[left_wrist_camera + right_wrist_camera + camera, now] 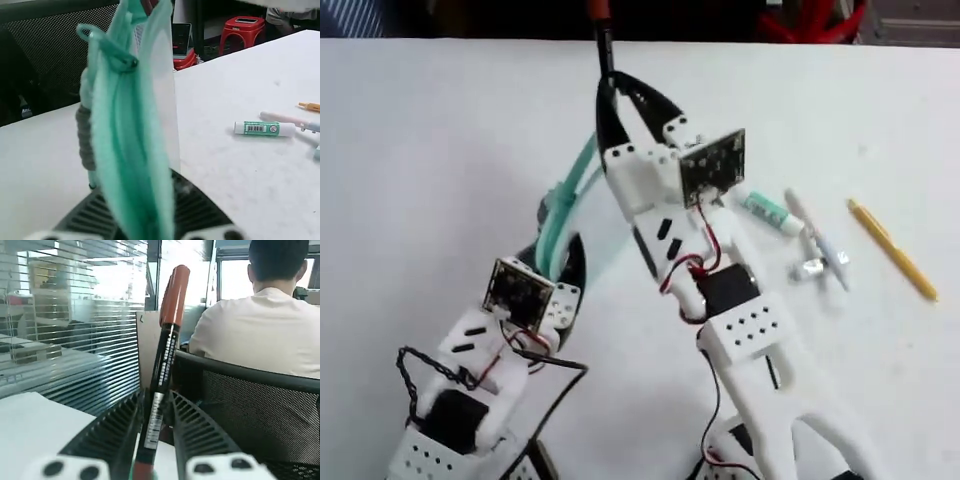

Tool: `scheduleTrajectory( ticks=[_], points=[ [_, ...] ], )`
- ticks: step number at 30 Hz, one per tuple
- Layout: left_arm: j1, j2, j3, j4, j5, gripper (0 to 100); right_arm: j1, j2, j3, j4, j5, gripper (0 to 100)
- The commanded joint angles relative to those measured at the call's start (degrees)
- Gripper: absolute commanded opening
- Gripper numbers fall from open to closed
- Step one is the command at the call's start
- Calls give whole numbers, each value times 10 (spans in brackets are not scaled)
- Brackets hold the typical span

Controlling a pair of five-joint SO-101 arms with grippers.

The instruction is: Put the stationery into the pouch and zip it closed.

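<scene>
Your left tool [558, 264] sits toward the near-left part of the white surface [430, 150]. Its jaws are closed on the lower end of the teal pouch [135, 125]. The pouch stands on edge in that grip, lifted off the surface, with its zip side facing the wrist camera and its clear side panel beside it. The zip tab [111, 51] hangs at the upper end of the pouch. A grey ribbed thing [84, 140] shows along one side of the pouch, and you cannot tell whether it is inside or outside.

Your right tool [156, 396] is raised near the middle of the far edge, just beyond the upper end of the pouch. Its jaws are pinched tight on a black marker [166, 345] with a red-brown cap. The marker stands nearly upright, with the cap pointing away from the surface and out past the far edge. You cannot tell whether the marker's lower end touches the pouch's mouth, because the tool hides it.

The rest of the stationery lies loose toward the right edge, well apart from the pouch. A white-and-green tube [765, 212] is nearest the right arm. Beside it a pale pen lies with a small clear thing next to it. A yellow pencil [892, 248] lies slantwise farthest out, apart from the pen.
</scene>
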Motion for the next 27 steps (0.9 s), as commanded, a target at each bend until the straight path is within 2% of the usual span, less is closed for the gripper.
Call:
scheduleTrajectory(
  ticks=[1, 5, 10, 13, 15, 17, 19, 20, 25, 27],
  points=[
    [-7, -4, -8, -2, -6, 22, -26, -5, 33, -45, 6, 17],
    [-23, -4, -9, -7, -6, 22, -51, -39, 80, -44, 6, 17],
    [-26, -4, -8, -11, -6, 22, -77, -161, 152, -33, 7, 17],
    [-26, -4, -7, -11, -6, 22, -94, -218, 162, 58, 38, 23],
    [-26, -4, -6, -11, -6, 22, -108, -246, 160, 135, 70, 78],
    [-24, -4, -5, -11, -6, 22, -111, -269, 155, 189, 78, 195],
    [-24, -4, -5, -11, -6, 22, -108, -295, 139, 233, 78, 302],
    [-25, -3, -5, -11, -6, 22, -106, -306, 127, 255, 78, 325],
    [-25, -2, -4, -11, -6, 22, -42, -357, 60, 361, 76, 279],
    [-25, -2, -4, -11, -6, 22, 7, -365, 47, 400, 44, 267]
  ],
)
